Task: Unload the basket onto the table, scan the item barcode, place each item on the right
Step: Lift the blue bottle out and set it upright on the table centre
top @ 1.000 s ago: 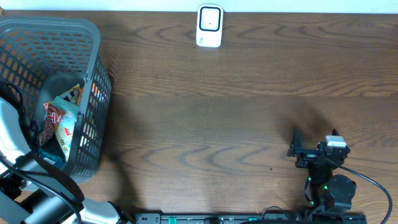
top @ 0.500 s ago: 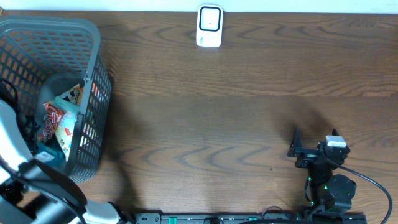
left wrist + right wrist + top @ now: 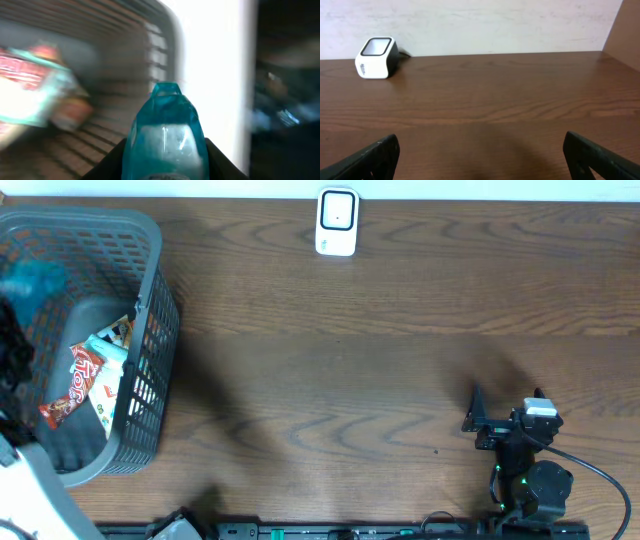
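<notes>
Dark wood-grain desk carried a small white boxy scanner at its far edge, window facing up, well apart from everything else. Grey plastic lattice basket sat at the left end with crinkly printed snack packets lying inside. Left end effector was clamped on a teal item, translucent glossy plastic, rounded shoulders, small looped tab on top, with dark fingers pressed against both of its sides. In the overhead view that item showed only as a teal smear inside the basket's outline near the far-left corner; height over the packets could not be told. Grip low on the body probably left the faces free for scanning, though no barcode was visible in the blurred wrist picture. Right end effector sat parked at the near right with jaws spread wide and nothing between them, aimed across the bare wood toward the scanner, likely waiting out of the way.
</notes>
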Controlling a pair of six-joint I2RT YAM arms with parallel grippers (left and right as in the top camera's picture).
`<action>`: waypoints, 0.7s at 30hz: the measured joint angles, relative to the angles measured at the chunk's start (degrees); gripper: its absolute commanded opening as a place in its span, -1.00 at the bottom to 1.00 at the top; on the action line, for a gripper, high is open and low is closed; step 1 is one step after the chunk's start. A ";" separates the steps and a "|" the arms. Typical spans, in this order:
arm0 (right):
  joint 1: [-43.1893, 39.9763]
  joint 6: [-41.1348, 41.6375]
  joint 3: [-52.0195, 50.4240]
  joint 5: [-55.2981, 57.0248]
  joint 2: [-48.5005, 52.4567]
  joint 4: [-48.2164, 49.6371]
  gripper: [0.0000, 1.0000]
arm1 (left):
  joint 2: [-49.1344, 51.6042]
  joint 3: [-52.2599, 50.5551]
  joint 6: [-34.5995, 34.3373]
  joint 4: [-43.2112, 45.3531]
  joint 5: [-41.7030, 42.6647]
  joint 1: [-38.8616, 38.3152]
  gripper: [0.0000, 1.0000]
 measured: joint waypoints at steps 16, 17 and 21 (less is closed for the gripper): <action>0.00 0.00 0.00 0.00 0.00 -0.02 0.98 | 7.63 0.22 -3.48 4.59 6.51 -40.63 -0.45; 0.00 0.00 0.00 0.00 0.00 -0.02 0.99 | 9.79 0.22 -3.43 4.52 6.12 -43.39 -0.45; 0.00 0.00 0.00 -0.02 0.00 0.00 0.98 | 17.11 0.22 -3.02 4.44 3.32 -52.50 -0.45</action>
